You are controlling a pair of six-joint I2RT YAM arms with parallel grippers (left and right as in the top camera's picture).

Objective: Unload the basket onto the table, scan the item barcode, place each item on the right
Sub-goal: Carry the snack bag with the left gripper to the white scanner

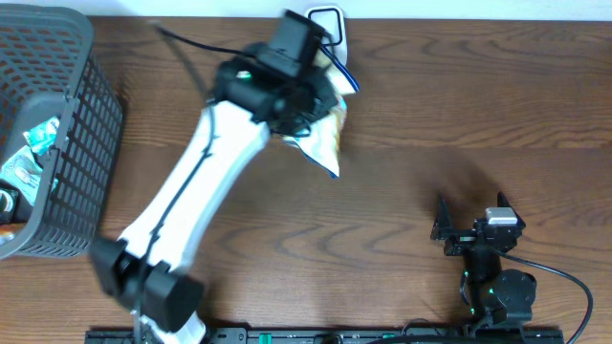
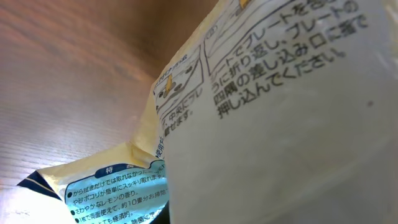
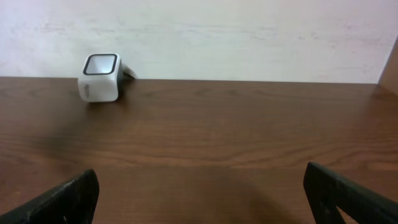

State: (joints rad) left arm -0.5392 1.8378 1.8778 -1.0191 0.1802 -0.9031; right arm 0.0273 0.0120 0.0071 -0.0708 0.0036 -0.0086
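The item is a yellow and white packet [image 1: 323, 143] with Japanese print. It hangs above the table at the back centre with my left gripper [image 1: 308, 103] shut on it. Its printed face [image 2: 280, 124] fills the left wrist view and hides my fingers. No barcode shows in any view. The white scanner [image 1: 325, 17] with its dark window stands just behind the packet, and it also appears far off on the table [image 3: 99, 76] in the right wrist view. My right gripper [image 1: 470, 222] rests open near the front right, with nothing between its fingers [image 3: 68, 199].
A dark plastic basket [image 1: 67, 124] stands at the left edge with several packaged goods inside. A black cable [image 1: 350, 76] runs from the scanner. A pale wall [image 3: 249, 37] bounds the far edge of the table.
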